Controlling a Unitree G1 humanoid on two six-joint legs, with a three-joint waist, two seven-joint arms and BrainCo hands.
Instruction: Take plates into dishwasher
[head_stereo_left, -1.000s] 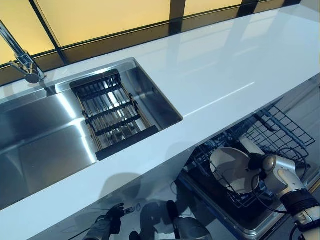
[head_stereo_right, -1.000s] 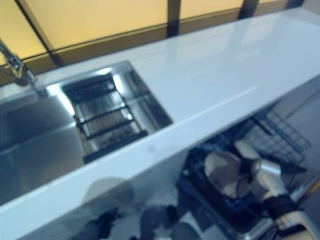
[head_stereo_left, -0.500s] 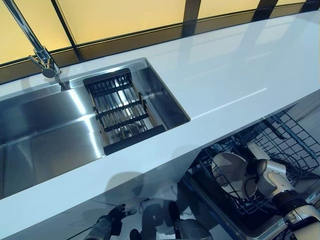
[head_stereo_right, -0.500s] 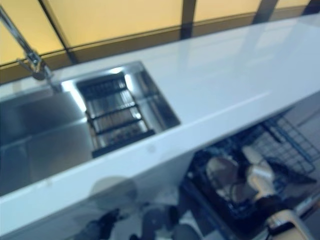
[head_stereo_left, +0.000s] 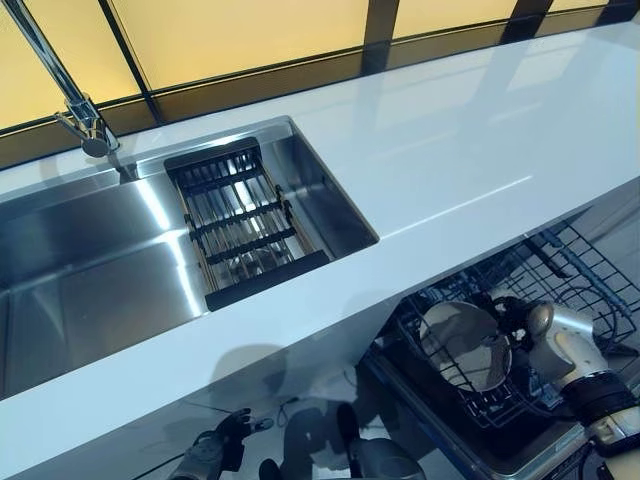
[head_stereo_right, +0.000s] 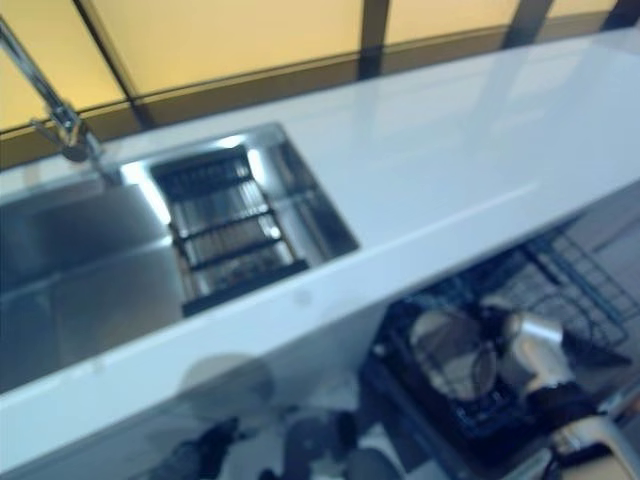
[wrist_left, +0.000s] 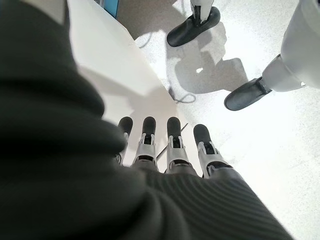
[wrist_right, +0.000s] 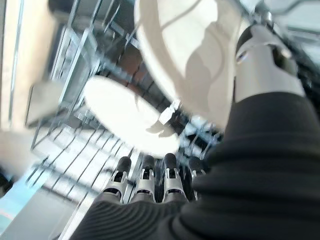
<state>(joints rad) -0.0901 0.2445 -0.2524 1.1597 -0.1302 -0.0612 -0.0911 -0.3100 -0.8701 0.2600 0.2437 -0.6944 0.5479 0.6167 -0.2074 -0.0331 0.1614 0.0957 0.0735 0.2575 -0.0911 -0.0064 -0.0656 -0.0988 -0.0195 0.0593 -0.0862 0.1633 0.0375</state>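
Note:
A white plate stands on edge in the dark wire dishwasher rack, which is pulled out below the counter at the lower right. My right hand is just right of that plate. In the right wrist view the plate fills the space beside the thumb, which lies at its rim, while the fingers stay straight and clear of it. A second white plate stands further along in the rack. My left hand hangs low by the cabinet front, fingers straight and empty.
A white counter runs across the view over the dishwasher. A steel sink at the left holds a black slatted drainer, with a tap behind it. Yellow-lit windows line the back.
The view shifted early on. My right hand has drawn slightly up and to the right beside the standing plate. The left hand has not moved.

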